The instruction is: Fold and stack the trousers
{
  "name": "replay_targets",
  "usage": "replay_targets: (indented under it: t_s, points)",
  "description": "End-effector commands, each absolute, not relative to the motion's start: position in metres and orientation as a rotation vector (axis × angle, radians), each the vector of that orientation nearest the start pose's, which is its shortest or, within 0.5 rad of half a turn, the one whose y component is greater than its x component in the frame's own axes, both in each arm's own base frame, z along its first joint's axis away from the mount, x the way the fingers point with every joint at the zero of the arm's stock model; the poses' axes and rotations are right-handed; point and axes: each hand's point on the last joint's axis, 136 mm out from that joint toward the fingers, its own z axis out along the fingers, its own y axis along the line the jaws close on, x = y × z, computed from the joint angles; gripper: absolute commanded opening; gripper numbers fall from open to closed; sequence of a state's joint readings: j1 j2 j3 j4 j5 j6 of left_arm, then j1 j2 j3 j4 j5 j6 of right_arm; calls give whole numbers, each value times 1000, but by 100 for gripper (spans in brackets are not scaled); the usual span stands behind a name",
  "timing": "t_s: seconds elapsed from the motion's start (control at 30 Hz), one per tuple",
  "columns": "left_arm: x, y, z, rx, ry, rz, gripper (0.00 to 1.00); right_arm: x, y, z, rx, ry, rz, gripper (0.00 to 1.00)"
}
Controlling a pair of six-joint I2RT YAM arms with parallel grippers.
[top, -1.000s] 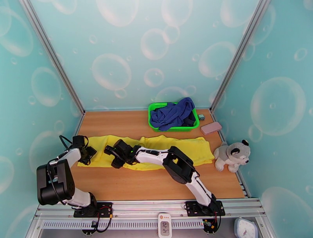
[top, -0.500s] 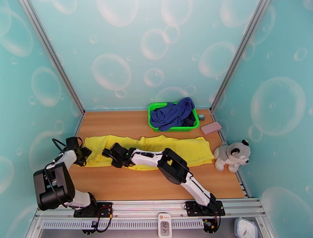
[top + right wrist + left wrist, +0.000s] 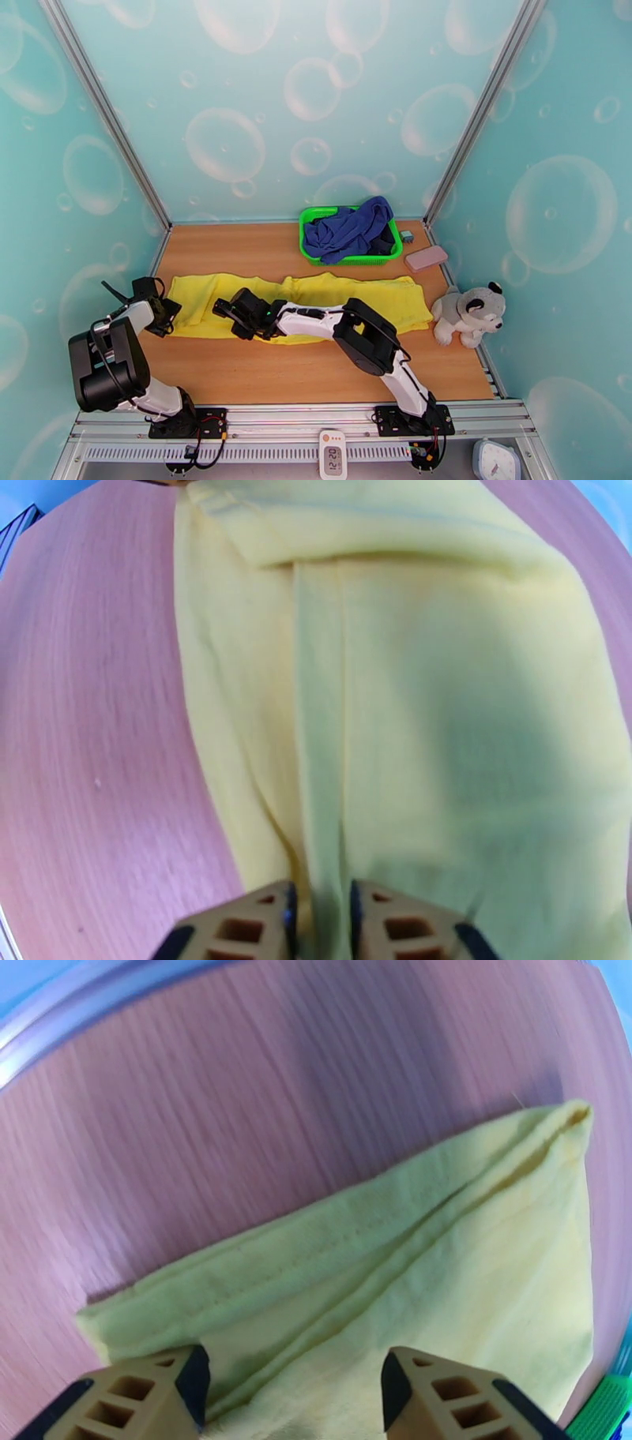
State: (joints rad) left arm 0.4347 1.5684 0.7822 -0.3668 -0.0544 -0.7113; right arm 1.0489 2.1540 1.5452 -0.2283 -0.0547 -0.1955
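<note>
Two grippers on cloth. Right gripper [image 3: 320,916] is pinched on a raised fold of the trousers [image 3: 379,296]. Left gripper [image 3: 292,1370], fingers spread apart, sits over the cloth's corner. Trousers lie stretched flat on the table [image 3: 316,371], on the arms' side of the green basket [image 3: 302,229], reaching far to its left.

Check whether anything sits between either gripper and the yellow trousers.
Nothing visible does. The left gripper hangs open right over the trousers at their left end, with bare cloth between its fingers. The right gripper is closed on a fold further along. The green basket sits behind, clear of both.
</note>
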Motion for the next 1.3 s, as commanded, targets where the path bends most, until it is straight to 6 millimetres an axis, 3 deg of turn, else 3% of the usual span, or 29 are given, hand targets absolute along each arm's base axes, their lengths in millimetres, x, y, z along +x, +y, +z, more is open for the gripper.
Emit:
replay_targets:
  t_s: [0.0,0.13,0.2,0.27,0.37,0.47,0.5,0.6,0.73,0.83,1.03,1.17,1.27]
  points:
    - [275,165,1,-1570,2307,130,63,272,488,65,-1446,1989,453,30]
    - [279,168,-2,-1575,2312,107,63,272,485,58,-1455,2004,456,15]
    - [282,168,-1,-1565,2318,92,63,272,488,58,-1454,2001,470,13]
    - [285,168,0,-1553,2324,88,63,270,494,63,-1449,1984,500,17]
    - [288,172,5,-1545,2327,107,63,266,503,68,-1453,1951,514,31]
    - [285,176,5,-1544,2355,139,63,265,505,62,-1477,1964,490,31]
    - [292,182,11,-1530,2348,152,63,265,504,59,-1476,1978,487,31]
    - [291,192,8,-1525,2392,230,63,264,490,62,-1406,2005,513,31]
    - [290,216,5,-1530,2403,365,63,270,458,87,-1200,2022,662,32]
    - [294,223,1,-1520,2424,365,63,278,424,94,-1049,2057,728,32]
    - [331,217,21,-1290,2469,211,63,299,349,71,-736,2195,697,31]
    - [337,240,59,-1208,2432,427,63,309,302,60,-547,2262,607,31]
    - [344,229,72,-1177,2437,369,63,311,282,55,-482,2301,567,31]
